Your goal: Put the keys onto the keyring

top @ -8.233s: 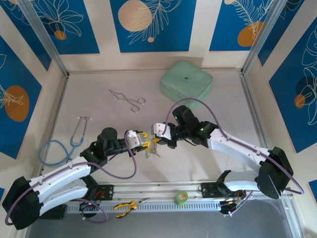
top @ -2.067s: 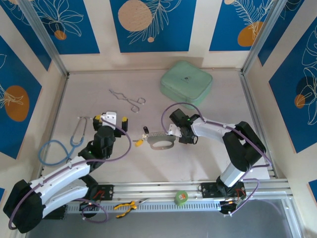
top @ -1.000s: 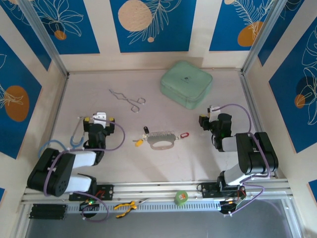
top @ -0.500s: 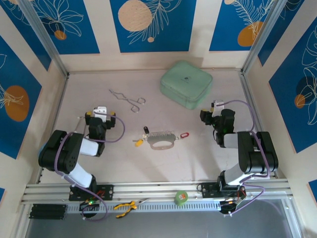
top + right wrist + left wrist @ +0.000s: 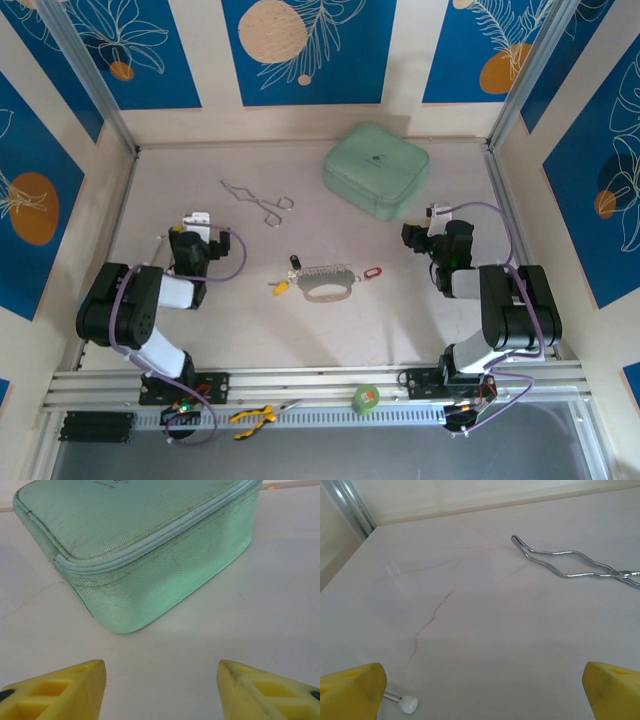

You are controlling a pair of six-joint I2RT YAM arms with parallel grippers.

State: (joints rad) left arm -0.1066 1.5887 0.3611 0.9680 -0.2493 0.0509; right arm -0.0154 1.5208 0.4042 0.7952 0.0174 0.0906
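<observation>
Keyring (image 5: 326, 296) lies mid-table, the red-, yellow- and black-tagged keys (image 5: 371, 271) at its edge, seemingly attached. Wrist views settle what the overhead blurs: left gripper (image 5: 480, 690) spread wide toward forceps (image 5: 570, 566), right gripper (image 5: 160, 687) spread wide toward green case (image 5: 150, 545).

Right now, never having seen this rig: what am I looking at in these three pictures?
A left arm and a right arm are bolted at the near edge of a table. The top view looks down from above and behind; the other two come from a camera on each wrist, yellow fingers at the bottom. The left gripper and right gripper are open, holding nothing. Mid-table lies the keyring, with keys tagged red, yellow and black at its rim. Forceps lie ahead of the left gripper, a green pouch ahead of the right.
</observation>
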